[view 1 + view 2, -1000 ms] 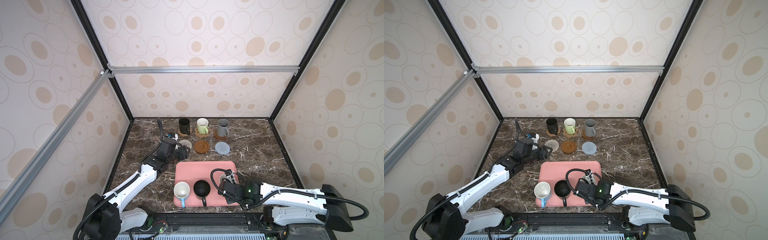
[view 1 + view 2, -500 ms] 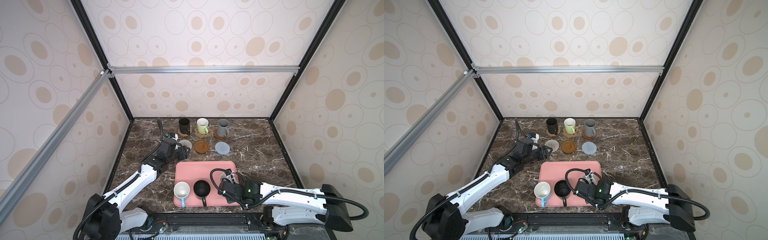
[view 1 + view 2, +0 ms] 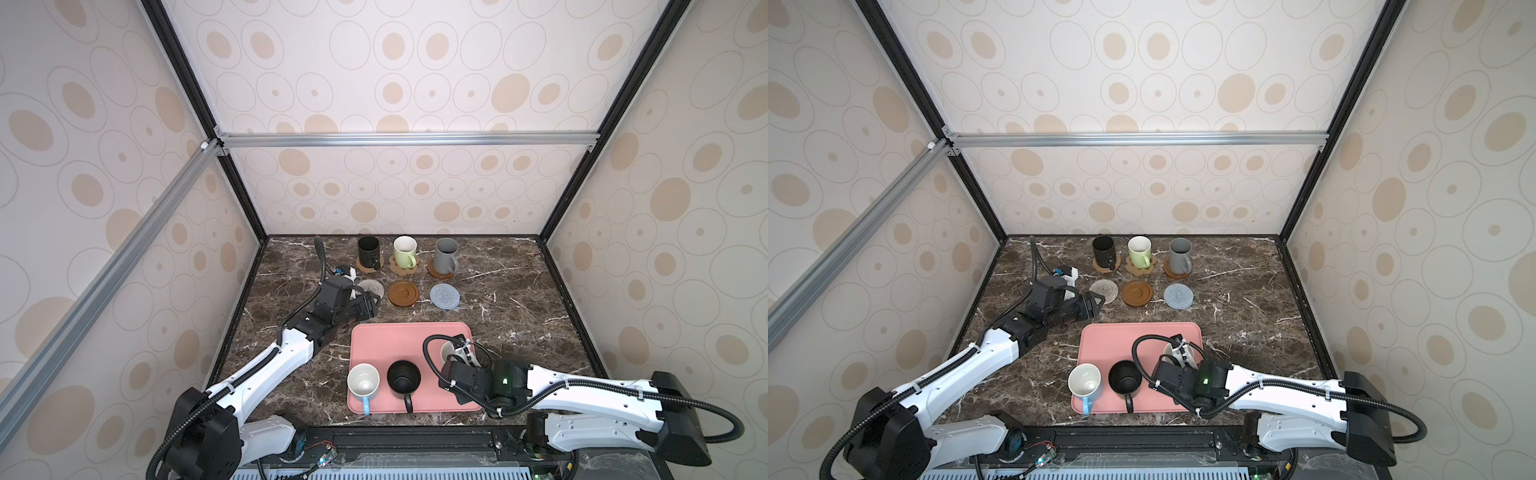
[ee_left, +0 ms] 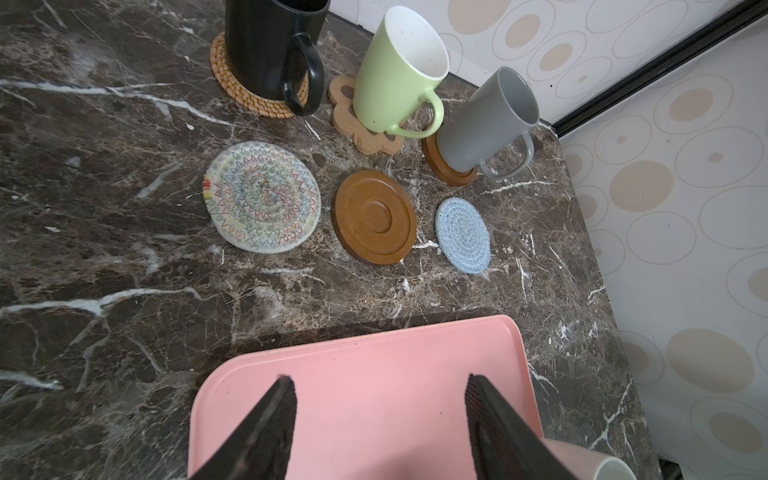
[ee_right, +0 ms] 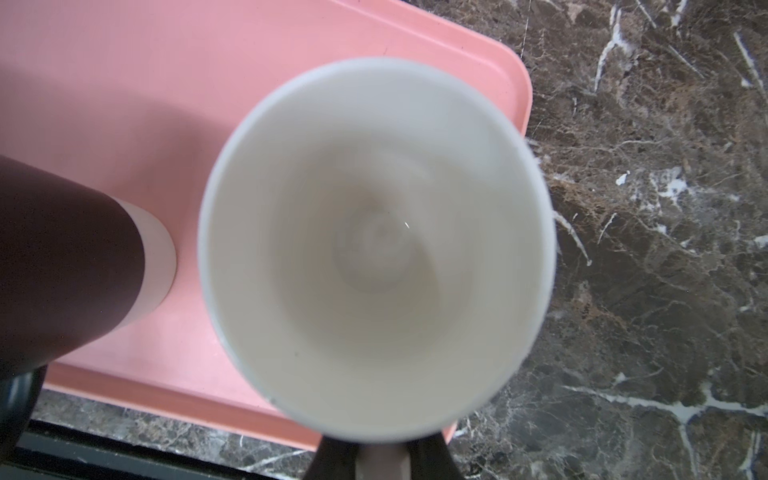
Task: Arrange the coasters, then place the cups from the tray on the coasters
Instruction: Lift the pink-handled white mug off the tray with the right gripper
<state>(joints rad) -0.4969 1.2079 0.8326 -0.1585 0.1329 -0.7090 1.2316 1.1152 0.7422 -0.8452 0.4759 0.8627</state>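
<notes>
Three cups [image 3: 403, 376] remain on the tray [image 3: 390, 340]. Nothing has moved: the right claw [image 5: 380, 461] stays clamped on the pink cup [image 5: 374, 232] by its handle, lift apparently pending; the left claw [image 4: 378, 378] hovers open.

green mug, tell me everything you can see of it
The green mug is light green outside and white inside, smooth like ceramic, narrowing toward its base, with one loop handle turned toward the tray. It stands upright and looks empty on a tan flower-shaped coaster, middle of the back row between a black mug and a grey mug.
</notes>
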